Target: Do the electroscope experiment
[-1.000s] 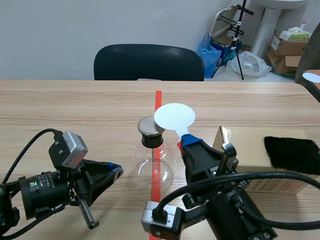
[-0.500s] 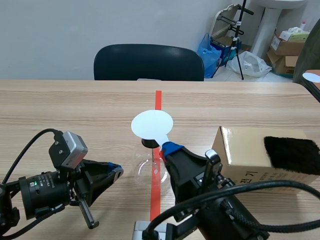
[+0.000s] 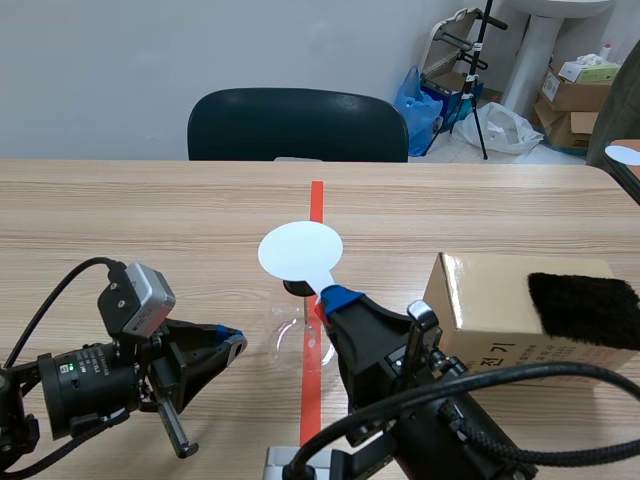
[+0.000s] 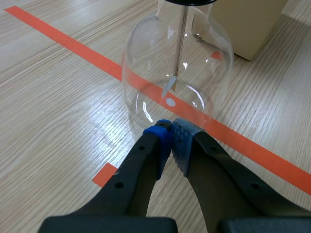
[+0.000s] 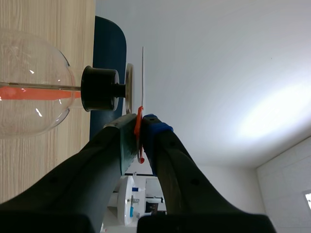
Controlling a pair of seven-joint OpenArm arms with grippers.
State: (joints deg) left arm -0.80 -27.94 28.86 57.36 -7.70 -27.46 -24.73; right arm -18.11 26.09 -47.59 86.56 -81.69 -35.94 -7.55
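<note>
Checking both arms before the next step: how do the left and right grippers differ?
The left gripper is shut on nothing; the right gripper is shut on the white paddle by its handle. The left gripper sits low, tips at the base of the flask; the right gripper is raised, holding the paddle just above the flask's metal cap. Both have their fingers closed.

We see the left arm low at its own side, its left gripper [image 4: 171, 138] angled down at the table, fingers pressed together on nothing; the right arm reaches past the middle, its right gripper [image 3: 335, 297] raised, pads clamped on the white paddle [image 3: 300, 252] stem
</note>
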